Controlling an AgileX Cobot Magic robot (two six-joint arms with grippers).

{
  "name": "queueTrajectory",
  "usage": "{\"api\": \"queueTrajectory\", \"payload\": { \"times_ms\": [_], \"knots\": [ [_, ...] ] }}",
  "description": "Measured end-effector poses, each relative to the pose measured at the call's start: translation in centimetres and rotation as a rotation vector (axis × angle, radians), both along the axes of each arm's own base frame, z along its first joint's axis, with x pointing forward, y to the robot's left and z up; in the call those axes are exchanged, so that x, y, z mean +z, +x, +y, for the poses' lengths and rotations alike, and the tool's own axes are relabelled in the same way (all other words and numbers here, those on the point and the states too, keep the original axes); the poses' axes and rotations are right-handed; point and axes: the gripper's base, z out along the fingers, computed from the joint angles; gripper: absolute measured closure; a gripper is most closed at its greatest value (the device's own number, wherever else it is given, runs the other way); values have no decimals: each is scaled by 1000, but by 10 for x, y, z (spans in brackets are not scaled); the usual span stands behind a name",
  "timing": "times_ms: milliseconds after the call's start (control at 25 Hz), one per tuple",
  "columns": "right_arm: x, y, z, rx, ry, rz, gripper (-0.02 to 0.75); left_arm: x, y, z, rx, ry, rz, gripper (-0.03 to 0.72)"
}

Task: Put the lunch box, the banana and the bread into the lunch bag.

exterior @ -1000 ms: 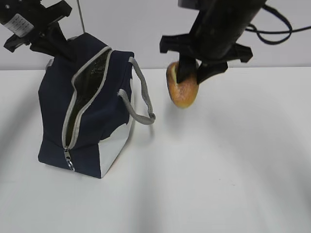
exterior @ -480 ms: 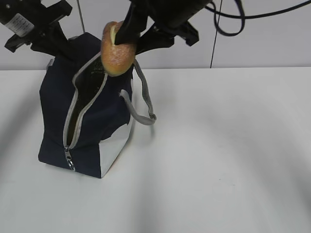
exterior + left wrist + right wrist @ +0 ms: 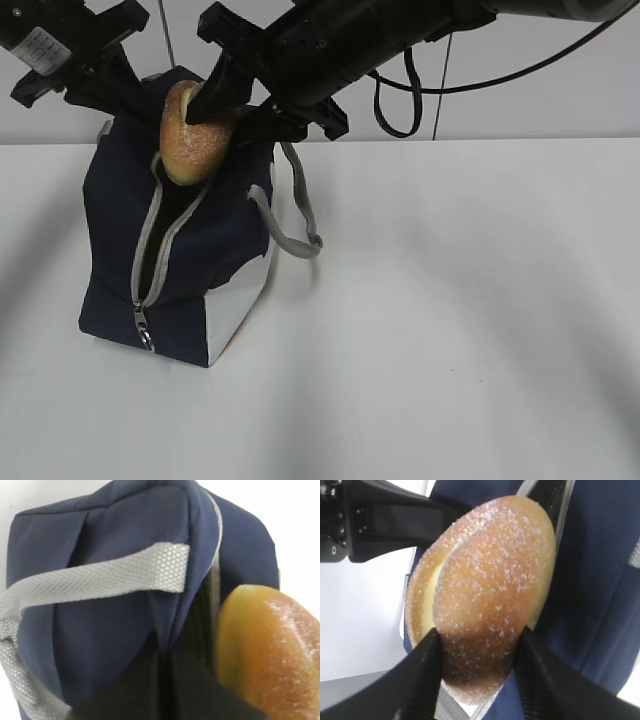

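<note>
Bread [image 3: 190,135] being released from your right gripper [image 3: 228,100] | lunch bag [image 3: 175,250] slot below | risk: roll catches zipper edge, tips bag | left gripper [image 3: 105,85]: cannot tell.

The white table [image 3: 450,330] bears only the lunch bag [image 3: 215,250].

Bread [image 3: 190,135]: oval golden-brown roll, sugary crust, pale slit along one side. Being released at its upper end from between the right hand's [image 3: 222,100] fingers [image 3: 422,670], hanging lengthwise below them, lower end at the bag's open zip.

Lunch bag [image 3: 195,260]: boxy, navy fabric, white side panel, grey zipper and strap handles. Upright directly beneath the right hand, top unzipped; left hand [image 3: 95,85] at its rear top corner.
</note>
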Motion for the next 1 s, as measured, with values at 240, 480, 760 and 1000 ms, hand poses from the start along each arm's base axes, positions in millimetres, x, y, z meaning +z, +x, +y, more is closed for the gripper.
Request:
{"api": "queueTrajectory", "payload": {
  "times_ms": [240, 480, 760, 1000],
  "knots": [
    [0, 1, 1, 21, -3, -40, 206, 0, 0, 0, 0, -3, 0, 691],
    [0, 1, 1, 30, -6, -58, 155, 0, 0, 0, -1, -1, 1, 691],
    [0, 0, 1, 43, -9, -51, 154, 0, 0, 0, -1, -2, 2, 691],
    [4, 0, -6, 48, -23, -57, 154, 0, 0, 0, -1, -2, 2, 691]
  ]
}}
